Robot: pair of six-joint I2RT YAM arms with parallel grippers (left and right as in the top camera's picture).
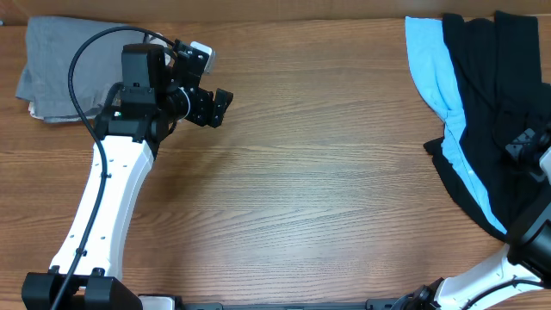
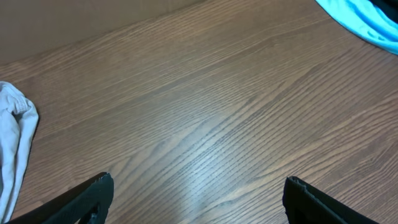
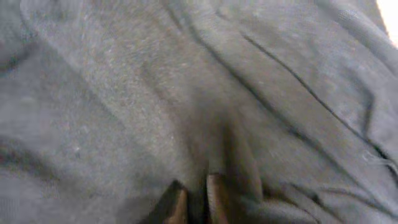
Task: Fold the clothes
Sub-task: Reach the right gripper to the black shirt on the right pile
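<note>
Black T-shirt (image 1: 491, 95): crumpled heap at the 3 o'clock edge of the surface (image 1: 327, 189), nearest hem down around 4 o'clock, not spread out at all yet.
Right pincer (image 3: 196, 202): buried in that shirt, fingers (image 3: 176, 204) nearly together with a ridge of black fabric pinched between them, so yeah, it's got a bite.
Step, my guess: drag the shirt onto the bare middle and flatten it.
How I'd do it: lift just enough to clear, pull slowly toward 9 o'clock, and make sure the pinch caught one layer, not a wad.
Watch out: light blue garment (image 1: 430, 60) is tangled in with it around 2 o'clock and could tag along.
Left pincer (image 1: 211, 105): wide open, holding nothing, hovering at 10 o'clock; free to catch the other shoulder.
Grey garment (image 1: 56, 73): far corner, 10 to 11 o'clock, lying neatly folded.
</note>
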